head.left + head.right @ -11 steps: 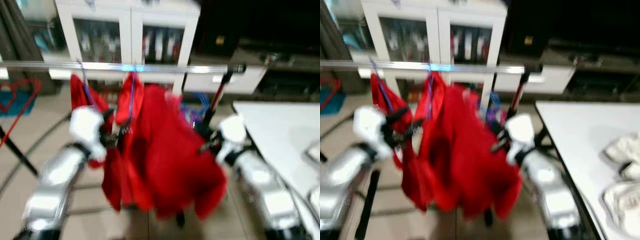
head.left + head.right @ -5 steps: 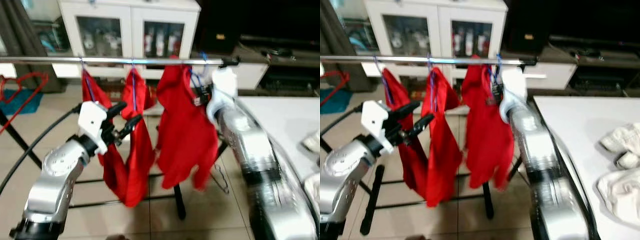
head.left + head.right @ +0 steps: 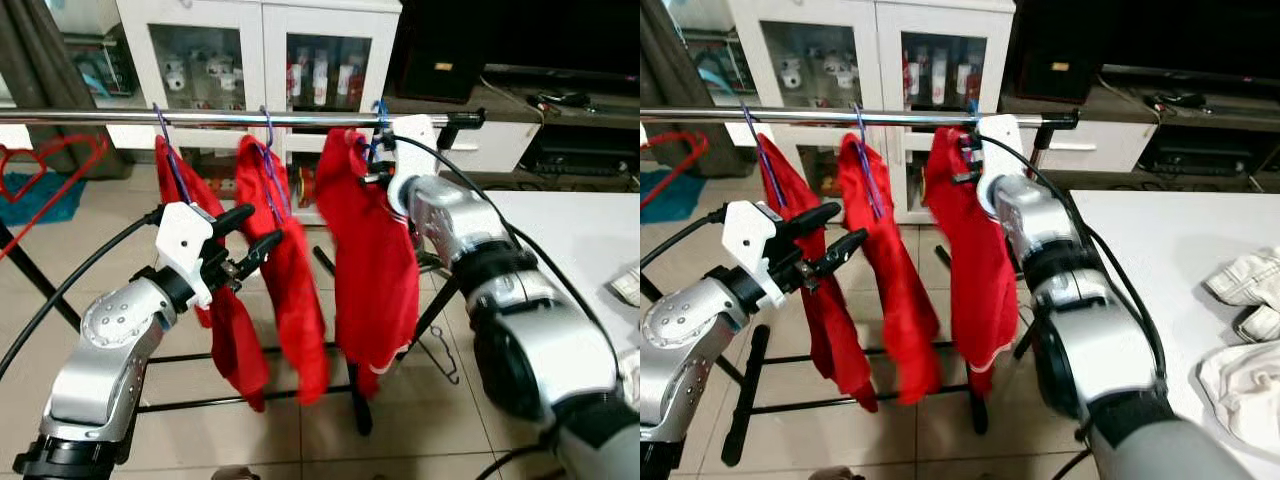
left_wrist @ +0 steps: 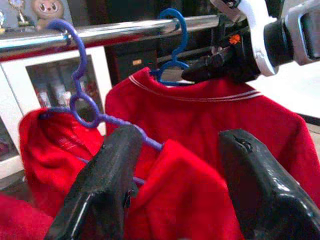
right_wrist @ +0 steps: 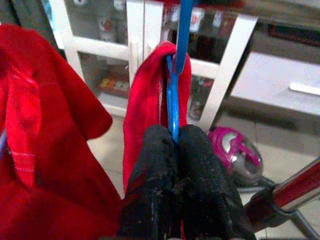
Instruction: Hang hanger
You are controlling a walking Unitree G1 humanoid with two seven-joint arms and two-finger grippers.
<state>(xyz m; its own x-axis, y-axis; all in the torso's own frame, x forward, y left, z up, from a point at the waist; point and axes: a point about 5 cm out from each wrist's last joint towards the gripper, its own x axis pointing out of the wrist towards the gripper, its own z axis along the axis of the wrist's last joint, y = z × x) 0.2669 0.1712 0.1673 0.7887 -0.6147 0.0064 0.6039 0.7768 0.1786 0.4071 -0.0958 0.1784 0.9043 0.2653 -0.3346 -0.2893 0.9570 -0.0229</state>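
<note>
Right end effector [image 5: 175,145] clamps blue hanger [image 5: 175,75] | hook on rail [image 3: 230,118]

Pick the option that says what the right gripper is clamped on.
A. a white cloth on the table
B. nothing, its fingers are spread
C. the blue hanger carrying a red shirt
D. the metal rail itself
C. In the right wrist view the right gripper has its fingers pressed together on the blue hanger, which carries the red shirt and hooks over the rail.
</note>
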